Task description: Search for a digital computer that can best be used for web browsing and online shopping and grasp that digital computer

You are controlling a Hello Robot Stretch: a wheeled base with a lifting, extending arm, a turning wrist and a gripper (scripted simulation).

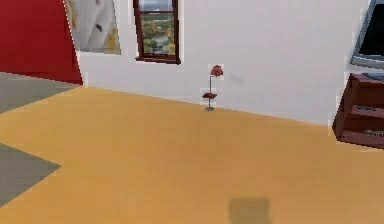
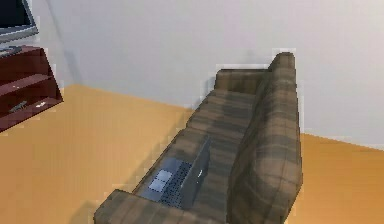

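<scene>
Laptop lies opened on the plaid sofa seat

Parked on orange floor, base front aimed at white wall some way ahead. Fwd cam pitched slightly down. Arm-reach side turned toward plaid sofa, close by and seen lengthwise. Arm lift, extension & wrist turn: can't tell.
</scene>
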